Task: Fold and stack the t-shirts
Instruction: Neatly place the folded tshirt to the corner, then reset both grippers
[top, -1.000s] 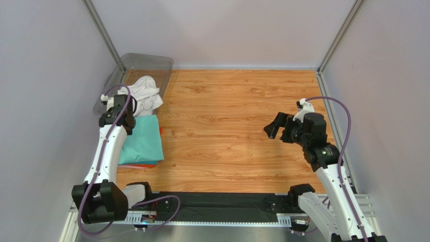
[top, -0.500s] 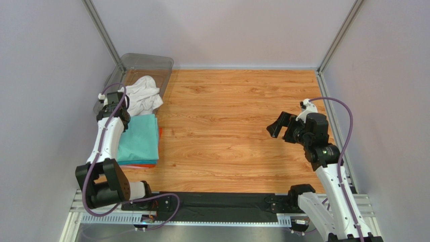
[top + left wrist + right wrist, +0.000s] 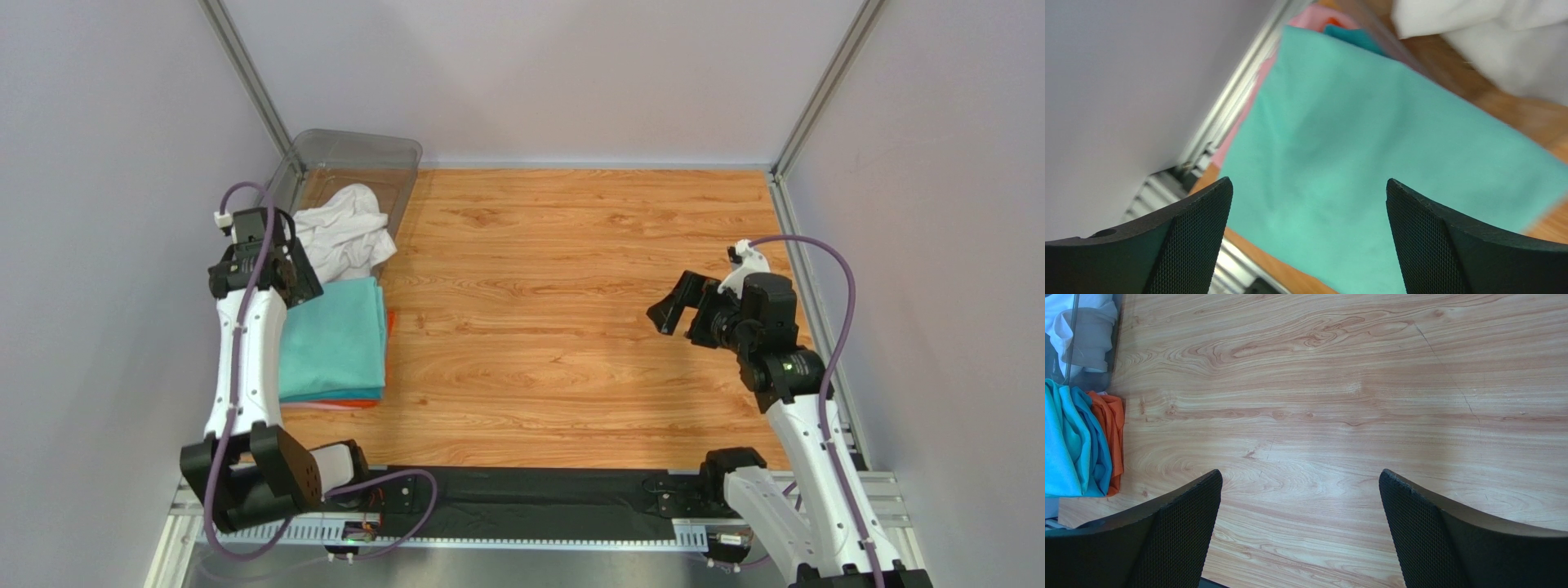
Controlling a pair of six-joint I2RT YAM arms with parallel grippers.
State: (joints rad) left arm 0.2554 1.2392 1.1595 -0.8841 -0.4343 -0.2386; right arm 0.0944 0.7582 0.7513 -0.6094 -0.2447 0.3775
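Observation:
A folded mint-green t-shirt (image 3: 334, 337) tops a stack at the table's left edge, with orange (image 3: 389, 321) and pink edges peeking out beneath it. In the left wrist view the green shirt (image 3: 1364, 141) fills the middle, pink cloth (image 3: 1247, 104) showing along its left side. A crumpled white t-shirt (image 3: 344, 233) spills from the bin's near end. My left gripper (image 3: 291, 272) hovers open above the stack's far left corner, holding nothing. Over bare wood at the right, my right gripper (image 3: 685, 304) stands open and holds nothing. The right wrist view catches the stack's teal (image 3: 1069, 447) and orange (image 3: 1109, 435) layers.
A clear plastic bin (image 3: 350, 165) lies at the back left corner against the wall. Metal frame rails run along both side walls. A black strip (image 3: 528, 496) and the arm bases line the near edge. Bare wood tabletop (image 3: 577, 282) spans the middle.
My left gripper opened, let go of the green shirt and moved slightly toward the back. The right arm has barely moved.

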